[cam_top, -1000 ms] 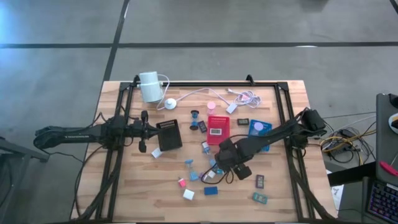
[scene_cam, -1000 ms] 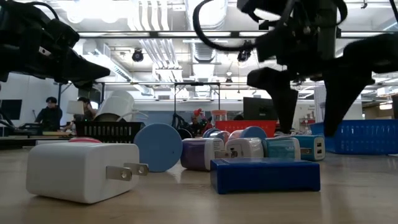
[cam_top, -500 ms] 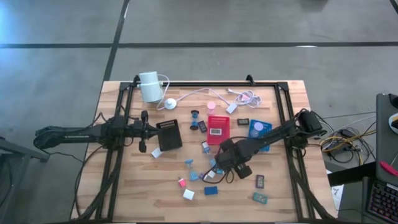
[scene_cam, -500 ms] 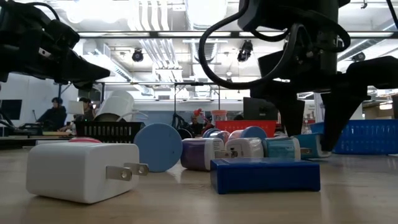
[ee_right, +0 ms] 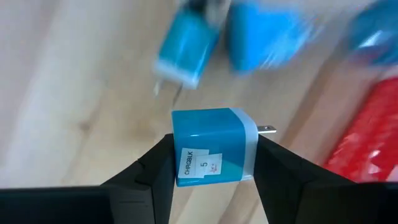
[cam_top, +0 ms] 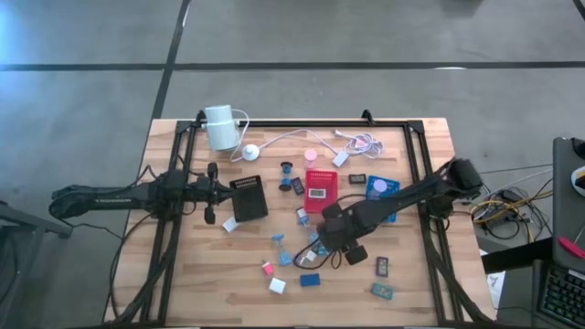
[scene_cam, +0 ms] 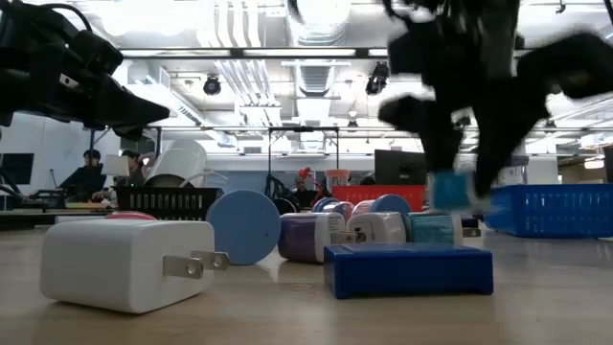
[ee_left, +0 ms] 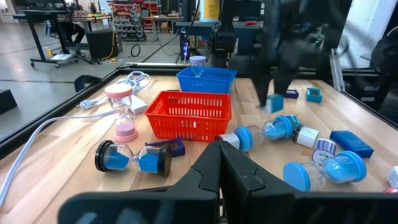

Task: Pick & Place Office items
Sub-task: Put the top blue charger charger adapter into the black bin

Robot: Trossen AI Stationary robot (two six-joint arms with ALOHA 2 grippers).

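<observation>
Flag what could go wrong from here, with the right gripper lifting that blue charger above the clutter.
1. The right gripper pinches the blue charger only by its sides, so it might twist or slip during the carry.
2. If dropped, it would likely land among the crowded pieces below, such as the other blue plug, and scatter them.
3. The red basket sits close by; a low swing could clip it.

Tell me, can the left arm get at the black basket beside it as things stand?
Probably yes. The left pincer is shut and holds nothing, and the black basket lies just in front of it with nothing between. The right pincer, shut on a blue charger, works farther off.
</observation>
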